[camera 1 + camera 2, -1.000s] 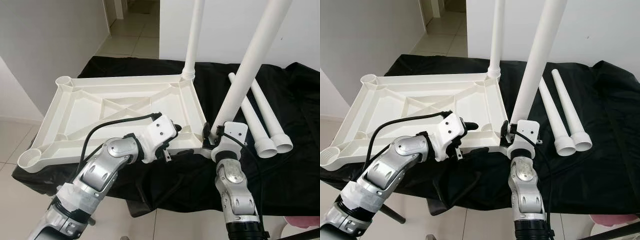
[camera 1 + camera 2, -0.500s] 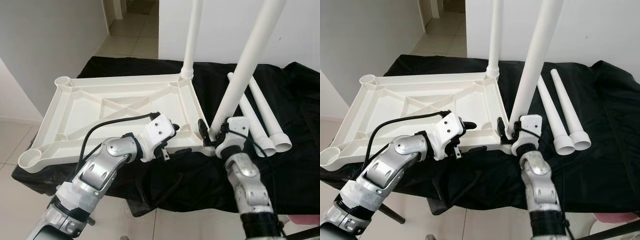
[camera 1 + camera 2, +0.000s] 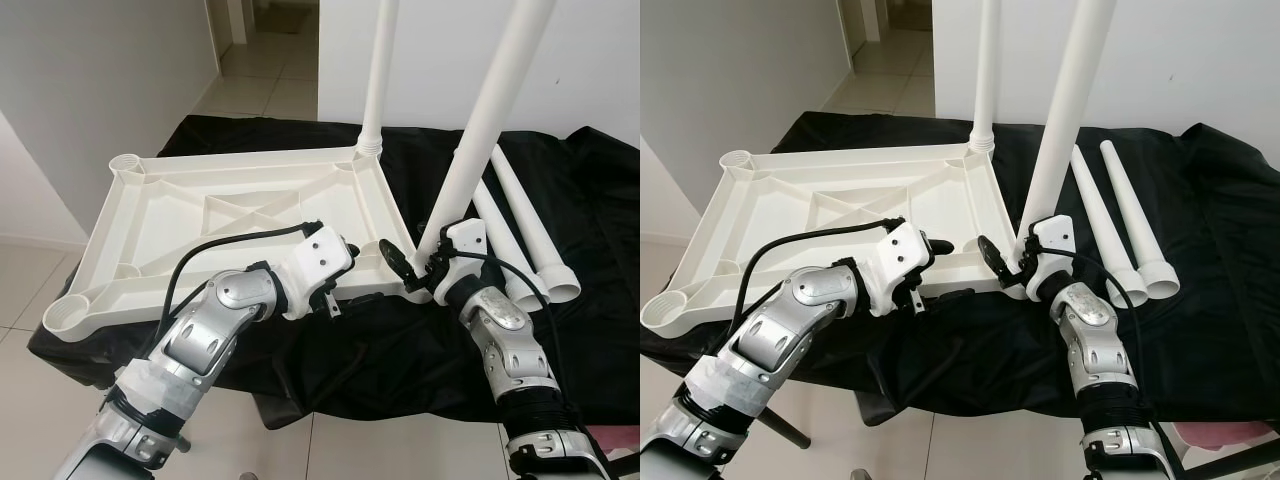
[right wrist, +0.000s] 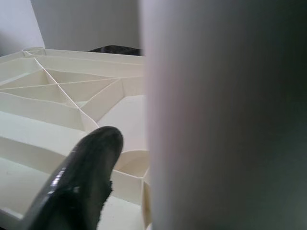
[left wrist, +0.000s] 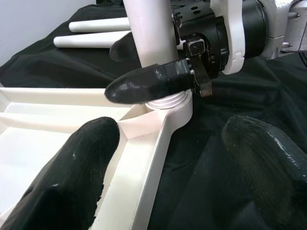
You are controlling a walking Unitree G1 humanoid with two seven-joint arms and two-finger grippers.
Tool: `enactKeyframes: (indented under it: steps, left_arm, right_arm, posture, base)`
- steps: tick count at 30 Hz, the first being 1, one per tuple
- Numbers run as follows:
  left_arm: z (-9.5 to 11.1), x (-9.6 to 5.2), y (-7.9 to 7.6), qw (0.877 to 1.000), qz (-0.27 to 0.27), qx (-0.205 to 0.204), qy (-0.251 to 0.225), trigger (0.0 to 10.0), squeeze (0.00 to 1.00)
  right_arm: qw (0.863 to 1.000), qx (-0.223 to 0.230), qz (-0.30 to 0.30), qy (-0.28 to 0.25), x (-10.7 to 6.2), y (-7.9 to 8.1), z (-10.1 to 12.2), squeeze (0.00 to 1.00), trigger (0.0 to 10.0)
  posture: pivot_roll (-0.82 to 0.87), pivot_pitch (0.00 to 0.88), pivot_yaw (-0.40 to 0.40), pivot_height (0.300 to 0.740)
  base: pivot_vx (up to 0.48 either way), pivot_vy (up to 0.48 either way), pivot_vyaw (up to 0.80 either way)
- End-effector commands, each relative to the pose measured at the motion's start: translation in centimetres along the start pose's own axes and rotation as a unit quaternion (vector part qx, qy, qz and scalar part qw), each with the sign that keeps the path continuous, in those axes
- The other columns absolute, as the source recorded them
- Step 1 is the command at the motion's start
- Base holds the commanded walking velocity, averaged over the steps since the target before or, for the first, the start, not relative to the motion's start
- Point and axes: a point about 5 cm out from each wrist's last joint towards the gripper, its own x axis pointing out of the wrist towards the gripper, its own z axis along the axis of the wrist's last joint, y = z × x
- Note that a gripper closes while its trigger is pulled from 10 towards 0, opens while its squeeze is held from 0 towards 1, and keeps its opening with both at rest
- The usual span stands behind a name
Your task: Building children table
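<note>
Right gripper (image 3: 418,262) open at leg (image 3: 478,137) has swung rightward w/ forearm; left gripper (image 3: 352,262) fingers apart by tabletop (image 3: 150,235).

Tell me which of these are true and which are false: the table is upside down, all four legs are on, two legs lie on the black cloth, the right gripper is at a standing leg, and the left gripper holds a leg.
1. The table top lies upside down, ribs showing. True.
2. All four legs are on. False: two legs stand in corner sockets, the far leg and the near leg.
3. Two loose legs lie on the black cloth. True.
4. The right gripper is at the bottom of the near standing leg. True.
5. The left gripper holds a leg. False: it is open at the table top's near edge.
</note>
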Motion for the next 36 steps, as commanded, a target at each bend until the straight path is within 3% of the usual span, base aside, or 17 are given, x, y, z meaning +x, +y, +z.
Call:
enactKeyframes:
  steps: [1, 2, 16, 17, 30, 36]
  left_arm:
    - [0.1, 0.0, -0.1, 1.0, -0.013, 0.007, -0.002, 10.0, 0.0]
    - [0.1, 0.0, -0.1, 1.0, -0.013, 0.007, -0.002, 10.0, 0.0]
    - [0.0, 0.0, 0.0, 1.0, -0.015, 0.008, -0.001, 10.0, 0.0]
    - [0.0, 0.1, 0.0, 1.0, -0.014, 0.009, -0.002, 10.0, 0.0]
    - [-0.1, -0.1, -0.1, 1.0, -0.013, 0.008, -0.002, 10.0, 0.0]
    - [-0.2, -0.1, -0.1, 1.0, -0.011, 0.007, -0.001, 10.0, 0.0]
  right_arm:
    - [1.0, 0.006, 0.021, 0.01, 0.2, 0.5, -0.6, 0.0, 4.3]
    - [1.0, 0.012, 0.022, 0.014, -0.1, 0.2, -1.1, 0.0, 0.0]
    - [0.999, 0.025, 0.015, 0.022, -0.7, -0.3, -2.1, 0.0, 0.0]
    - [0.999, 0.03, 0.01, 0.021, -0.7, -0.2, -2.2, 0.0, 10.0]
    - [0.999, 0.029, -0.005, 0.015, -0.5, -0.1, -2.2, 0.0, 10.0]
    - [0.998, 0.025, -0.032, 0.04, -0.5, -0.2, -2.6, 0.0, 10.0]
  posture:
    - [-0.06, 0.0, 0.035, 0.74]
    - [-0.06, 0.0, 0.037, 0.74]
    - [-0.07, 0.0, 0.035, 0.74]
    - [-0.07, 0.0, 0.033, 0.74]
    - [-0.07, 0.006, 0.035, 0.74]
    - [-0.07, 0.01, 0.031, 0.74]
  base:
    - [0.0, 0.0, 0.0]
    - [0.0, 0.0, 0.0]
    - [0.0, 0.0, 0.0]
    - [0.0, 0.0, 0.0]
    - [0.0, 0.0, 0.0]
    - [0.0, 0.0, 0.0]
